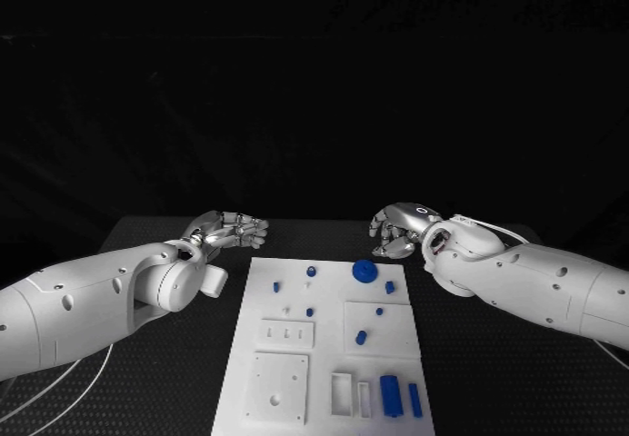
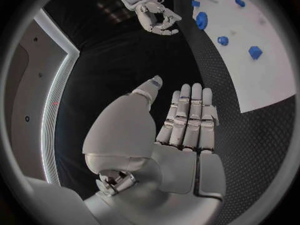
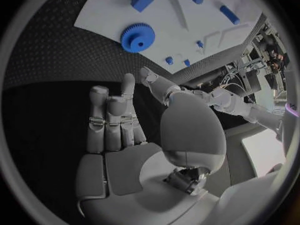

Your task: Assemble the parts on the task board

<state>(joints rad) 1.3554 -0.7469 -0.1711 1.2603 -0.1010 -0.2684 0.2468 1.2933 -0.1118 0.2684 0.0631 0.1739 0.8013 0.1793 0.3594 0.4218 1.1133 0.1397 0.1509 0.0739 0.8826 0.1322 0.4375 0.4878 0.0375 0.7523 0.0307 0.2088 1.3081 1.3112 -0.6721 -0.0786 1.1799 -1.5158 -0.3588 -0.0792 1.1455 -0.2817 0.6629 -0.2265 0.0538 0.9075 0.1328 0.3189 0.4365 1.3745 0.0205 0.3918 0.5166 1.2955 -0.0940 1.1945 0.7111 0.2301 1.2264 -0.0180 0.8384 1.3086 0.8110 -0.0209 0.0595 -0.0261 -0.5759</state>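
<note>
The white task board (image 1: pixel 269 322) lies in the middle of the black table. A blue gear (image 1: pixel 364 270) sits near its far edge, and several small blue parts such as a peg (image 1: pixel 361 337) and a longer block (image 1: pixel 389 392) stand or lie on it. My left hand (image 1: pixel 225 229) hovers over the table beyond the board's far left corner, holding nothing, fingers stretched out (image 2: pixel 187 117). Beyond the far right corner is my right hand (image 1: pixel 400 229), also without anything in it (image 3: pixel 115 120). The gear (image 3: pixel 137 37) lies just ahead of its fingers.
White blocks with holes and slots (image 1: pixel 279 386) are fixed on the board's near half. Black textured table (image 1: pixel 498 381) surrounds the board on both sides. From the left wrist, the right hand (image 2: pixel 156 17) is seen across the board's far edge (image 2: pixel 262 75).
</note>
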